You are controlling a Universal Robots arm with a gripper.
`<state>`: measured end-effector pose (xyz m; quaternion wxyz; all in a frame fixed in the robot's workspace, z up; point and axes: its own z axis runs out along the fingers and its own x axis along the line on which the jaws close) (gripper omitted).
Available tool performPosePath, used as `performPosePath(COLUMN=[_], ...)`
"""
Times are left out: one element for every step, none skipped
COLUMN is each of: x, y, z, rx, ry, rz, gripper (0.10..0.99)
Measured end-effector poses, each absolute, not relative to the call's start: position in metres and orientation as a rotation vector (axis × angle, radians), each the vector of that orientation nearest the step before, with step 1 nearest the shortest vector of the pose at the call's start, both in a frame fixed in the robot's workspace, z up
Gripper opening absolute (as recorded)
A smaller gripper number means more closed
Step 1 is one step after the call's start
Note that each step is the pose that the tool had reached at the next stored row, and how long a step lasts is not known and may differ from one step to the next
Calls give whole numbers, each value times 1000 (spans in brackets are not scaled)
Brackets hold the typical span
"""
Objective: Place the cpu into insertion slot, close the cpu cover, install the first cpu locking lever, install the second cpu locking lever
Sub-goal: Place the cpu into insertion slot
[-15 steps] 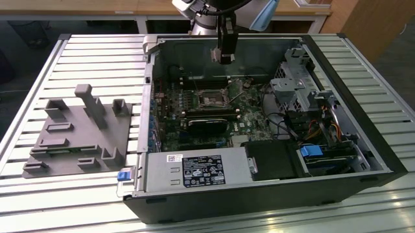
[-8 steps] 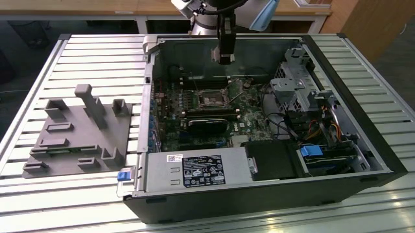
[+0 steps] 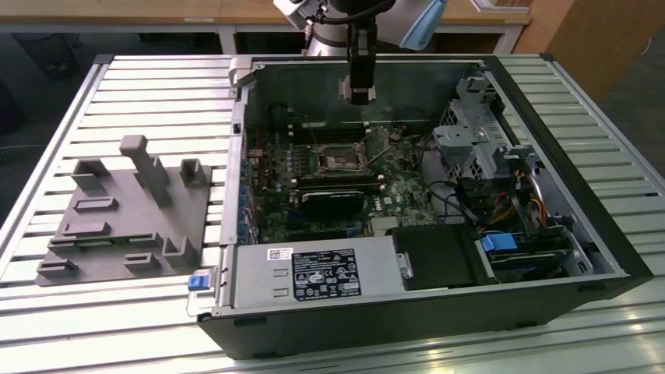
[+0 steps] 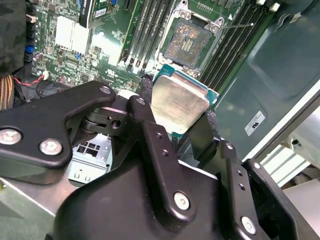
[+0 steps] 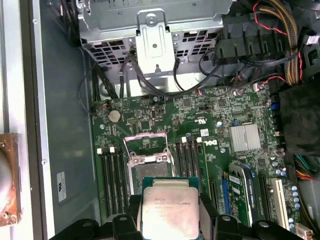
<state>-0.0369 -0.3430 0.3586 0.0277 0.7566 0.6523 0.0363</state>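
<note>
The claw (image 4: 174,120) is clenched on the cpu (image 5: 169,212), pinching two opposite edges, metal face toward the wrist cameras. It hangs inside the open computer case (image 3: 416,335), clear above the green board (image 3: 400,183). The insertion slot (image 4: 189,45) lies bare and uncovered just beyond the chip's free edge, lower down, apart from it

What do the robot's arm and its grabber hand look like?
The arm is silvery grey with a light blue cap, and it turns black lower down. The gripper is all black. It is made of chunky flat bars linked like little elbows, joined by shiny round silver screws, and it ends in two narrow fingers.
</note>
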Motion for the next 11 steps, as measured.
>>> performPosePath(x=[-37,-37,-37,-37,-37,-37,-37,-37,-37,-37,-37], y=[-343,-343,-343,-343,-343,-343,-343,-343,-343,-343,-343], z=[358,358,357,357,356,355,355,354,354,354,353], rx=[2336,2336,2335,2335,2333,2328,2319,2307,2292,2274,2256], ry=[2014,2013,2013,2014,2016,2022,2033,2047,2065,2085,2106], rz=[112,112,112,112,113,113,113,114,114,115,116], gripper=[541,541,541,541,541,541,541,541,541,541,541])
